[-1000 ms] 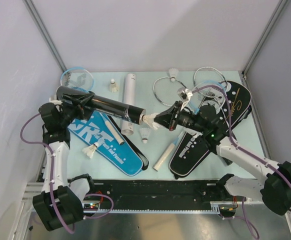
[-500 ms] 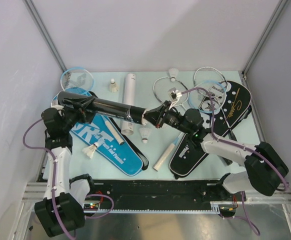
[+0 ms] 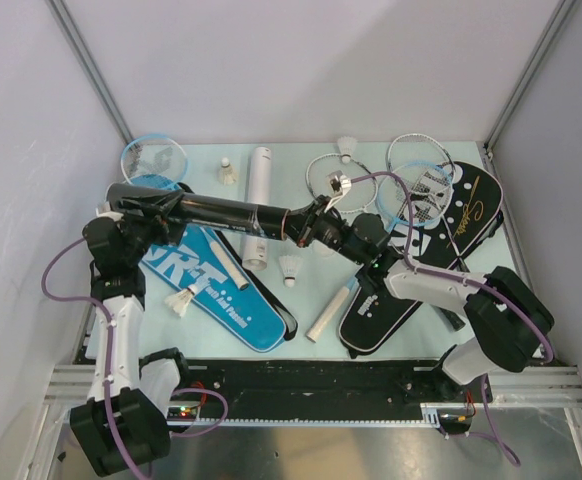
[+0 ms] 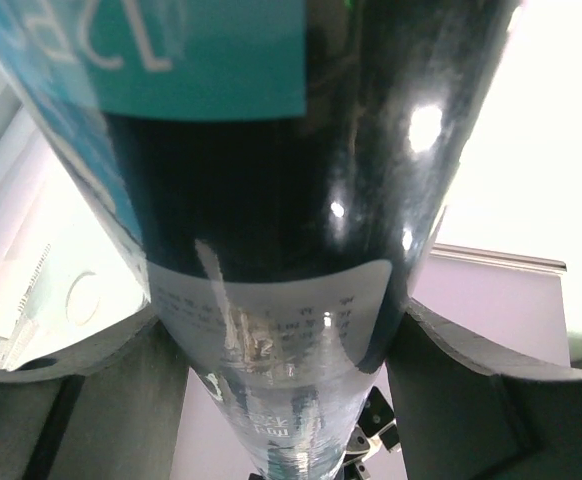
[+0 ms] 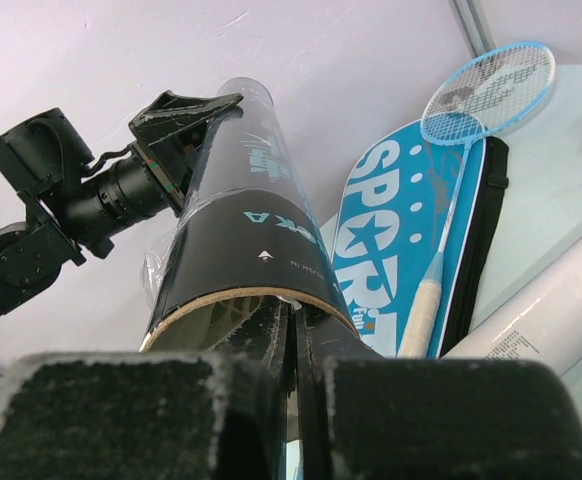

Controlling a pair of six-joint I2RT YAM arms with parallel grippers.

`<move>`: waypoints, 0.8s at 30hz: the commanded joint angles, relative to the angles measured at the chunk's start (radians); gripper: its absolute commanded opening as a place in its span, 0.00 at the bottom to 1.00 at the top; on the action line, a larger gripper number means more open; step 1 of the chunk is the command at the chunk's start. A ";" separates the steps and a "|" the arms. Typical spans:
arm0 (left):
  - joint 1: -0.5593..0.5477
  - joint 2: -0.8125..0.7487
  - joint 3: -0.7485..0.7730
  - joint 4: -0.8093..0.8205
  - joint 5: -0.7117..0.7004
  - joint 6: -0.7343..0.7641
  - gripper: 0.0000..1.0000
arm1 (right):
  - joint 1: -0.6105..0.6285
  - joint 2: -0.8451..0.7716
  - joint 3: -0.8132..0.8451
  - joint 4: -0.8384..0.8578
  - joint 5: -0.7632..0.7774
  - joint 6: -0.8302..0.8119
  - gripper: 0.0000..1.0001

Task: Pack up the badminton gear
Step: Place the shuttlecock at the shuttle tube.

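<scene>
left jaws clamped the black tube (image 3: 231, 212) above the desk (image 3: 199, 160); right jaws, pressed together, sat at its mouth; an off-axis push could wrench it loose

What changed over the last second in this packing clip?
The right claw slid left until its shut tips entered the open mouth of the long black tube; the white feather shuttlecock seen ahead of it earlier is now hidden. The left claw kept its grip on the tube's other end. The blue racket-shaped cover and long white tube stayed put.
</scene>
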State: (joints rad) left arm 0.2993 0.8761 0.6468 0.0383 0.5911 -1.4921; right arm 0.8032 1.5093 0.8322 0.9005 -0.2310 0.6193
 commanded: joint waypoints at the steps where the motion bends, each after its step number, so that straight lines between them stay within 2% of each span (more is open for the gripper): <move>1: -0.029 -0.017 0.003 0.065 0.076 -0.060 0.38 | 0.022 0.025 0.038 0.011 0.039 0.013 0.03; 3: -0.028 -0.016 0.008 0.067 0.061 -0.052 0.38 | 0.021 0.019 0.038 -0.012 0.043 0.017 0.10; 8: -0.027 0.000 0.019 0.067 0.036 -0.037 0.38 | 0.005 -0.069 0.038 -0.189 0.045 0.022 0.39; 11: -0.026 0.009 0.029 0.069 0.037 -0.032 0.38 | 0.003 -0.135 0.038 -0.301 0.033 0.000 0.52; 18: -0.023 0.012 0.028 0.069 0.048 -0.031 0.38 | -0.004 -0.257 0.038 -0.530 0.033 -0.026 0.66; 24: -0.022 0.003 0.031 0.070 0.064 -0.037 0.38 | -0.027 -0.277 0.038 -0.581 0.031 -0.023 0.69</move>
State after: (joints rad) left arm 0.2813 0.9016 0.6468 0.0433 0.6060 -1.5013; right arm 0.7879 1.2507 0.8402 0.3927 -0.2062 0.6090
